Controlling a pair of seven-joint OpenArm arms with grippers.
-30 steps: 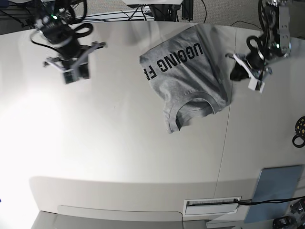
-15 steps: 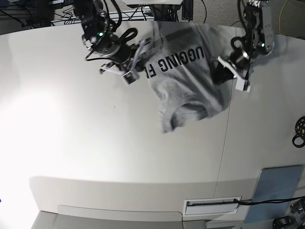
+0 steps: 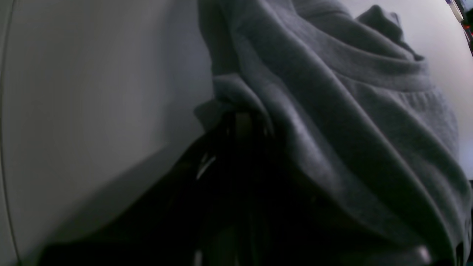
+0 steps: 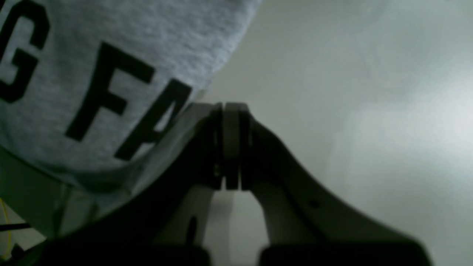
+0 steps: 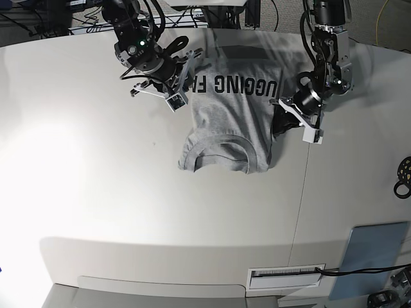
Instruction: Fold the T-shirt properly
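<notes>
The T-shirt (image 5: 228,122) hangs over the table (image 5: 128,212), collar nearest and lettering behind it. The left gripper (image 5: 282,119) pinches one edge; the right gripper (image 5: 186,80), jaws closed, meets the opposite edge, apparently to spread the shirt.

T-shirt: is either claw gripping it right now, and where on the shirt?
Both. The right claw is shut on the T-shirt at the side edge beside the lettering; the left claw pinches bunched fabric at the opposite side edge.

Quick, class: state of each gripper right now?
Left gripper: shut on the T-shirt, pinching its edge.
Right gripper: fingers pressed shut at the shirt's lettered edge; whether it pinches cloth cannot be told.
</notes>
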